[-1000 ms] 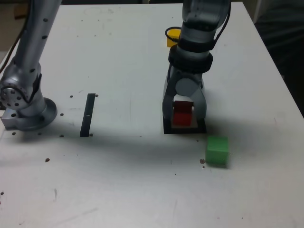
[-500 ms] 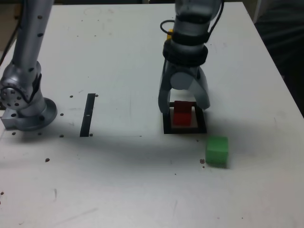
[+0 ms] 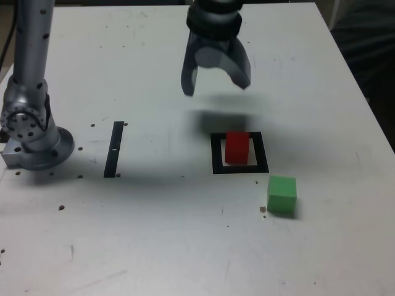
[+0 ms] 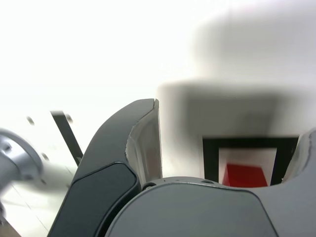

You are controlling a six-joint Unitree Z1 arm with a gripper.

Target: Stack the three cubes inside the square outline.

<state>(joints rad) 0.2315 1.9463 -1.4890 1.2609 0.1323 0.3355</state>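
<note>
Cubes are shown on a white table (image 3: 154,240), with the arm (image 3: 28,74) seen rising from its base at the exterior view's left. The claw (image 3: 216,83) is held above the table with its jaws spread wide and nothing gripped between them; a blurred shadow is cast on the surface beneath it. Below the claw in the exterior view, nearer the camera, the square outline (image 3: 216,161) is seen flat on the table, and the red cube (image 3: 237,147) is set inside it on the pale centre. The same outline (image 4: 211,160) and red cube (image 4: 245,175) are caught between the open fingers in the wrist view. The green cube (image 3: 282,195) is seen outside the outline, just off its near corner toward the exterior view's right, farther from the claw than the red one. A thin black strip (image 3: 115,148) is laid well apart from the claw, toward the arm's base. The yellow cube cannot be made out.
</note>
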